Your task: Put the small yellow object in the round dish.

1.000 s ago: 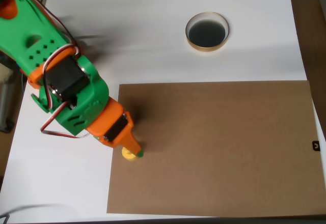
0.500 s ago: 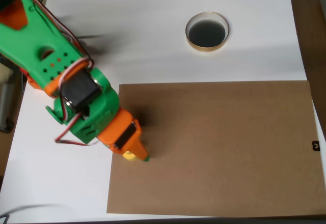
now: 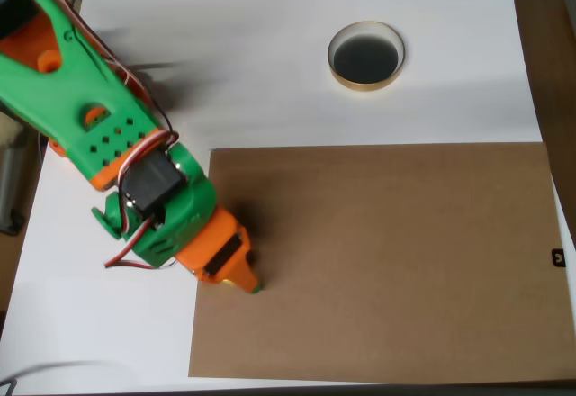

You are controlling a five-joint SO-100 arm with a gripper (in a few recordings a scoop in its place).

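White tabletop (image 3: 270, 72) carries flat brown board (image 3: 378, 261), glossy round dish (image 3: 365, 56); pincer (image 3: 245, 281) grip cannot be told.

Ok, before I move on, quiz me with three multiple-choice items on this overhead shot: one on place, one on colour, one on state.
1. Where does the round dish sit?
A. on the brown board
B. on the white surface beyond the board's far edge
C. under the arm

2. What colours is the arm?
A. green and orange
B. black and silver
C. blue and white

3. What is in the dish?
A. a yellow piece
B. a coin
C. nothing that shows

Key: 1 B, the dish stands on the white surface, apart from the brown board. 2 A, the arm has green shells with orange parts, down to the gripper at the board's left edge. 3 C, its dark inside looks bare.
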